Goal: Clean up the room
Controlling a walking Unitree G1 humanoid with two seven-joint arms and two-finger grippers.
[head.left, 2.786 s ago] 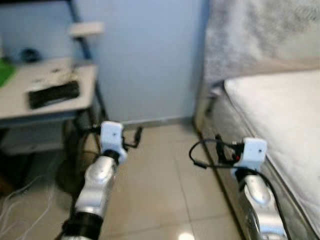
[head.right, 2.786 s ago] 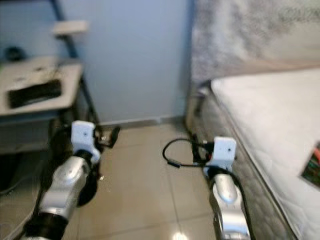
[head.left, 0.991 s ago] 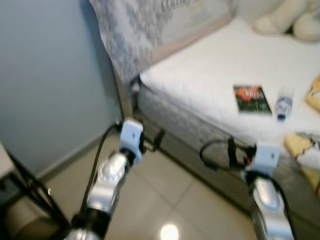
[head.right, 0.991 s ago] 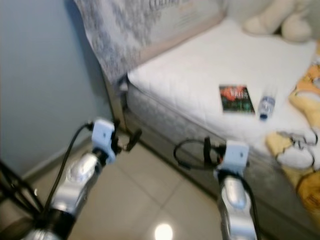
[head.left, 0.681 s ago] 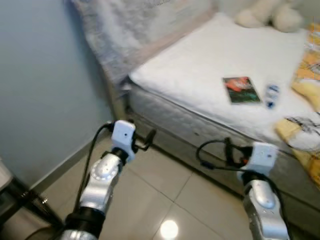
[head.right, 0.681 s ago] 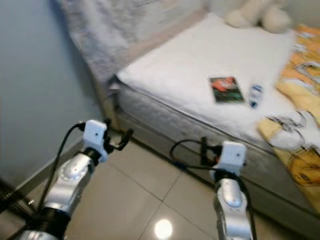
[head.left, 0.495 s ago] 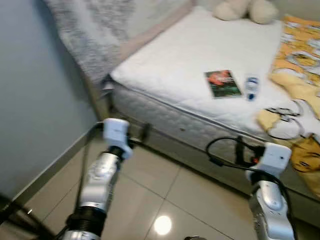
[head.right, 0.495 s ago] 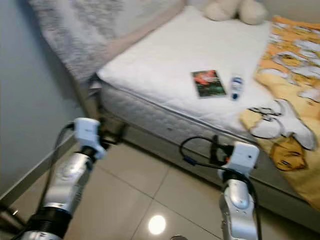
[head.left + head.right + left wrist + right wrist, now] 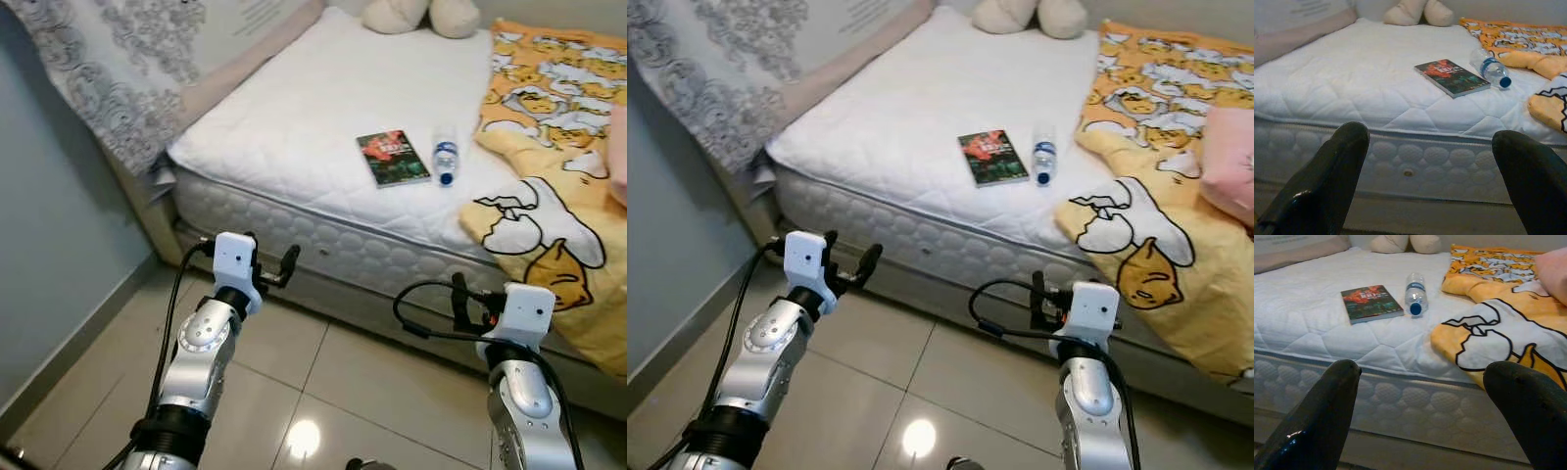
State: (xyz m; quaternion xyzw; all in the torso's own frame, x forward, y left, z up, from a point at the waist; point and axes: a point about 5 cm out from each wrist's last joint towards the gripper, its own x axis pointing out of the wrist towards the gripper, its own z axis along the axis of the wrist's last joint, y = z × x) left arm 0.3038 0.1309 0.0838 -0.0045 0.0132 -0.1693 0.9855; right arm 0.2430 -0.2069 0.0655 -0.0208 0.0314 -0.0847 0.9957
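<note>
While both arms reach toward the bed [image 9: 294, 127] above the tiled floor [image 9: 362, 392], the left end effector [image 9: 1430, 171] and right end effector [image 9: 1425, 406] hold nothing, fingers spread wide. On the white mattress a book [image 9: 392, 158] lies just beside a water bottle [image 9: 445, 162], near a yellow blanket [image 9: 549, 147]. Stuffed toys [image 9: 416, 14] sit at the far edge.

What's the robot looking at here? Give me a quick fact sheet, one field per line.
Place: bedroom, tiled floor
Bed: bare white mattress
Book: flat on the mattress
Bottle: on its side beside the book
Blanket: yellow cartoon print, hanging over the bed's edge
Plush toy: at the far end
Left claw: open, empty, facing the bed
Right claw: open, empty, facing the bed
</note>
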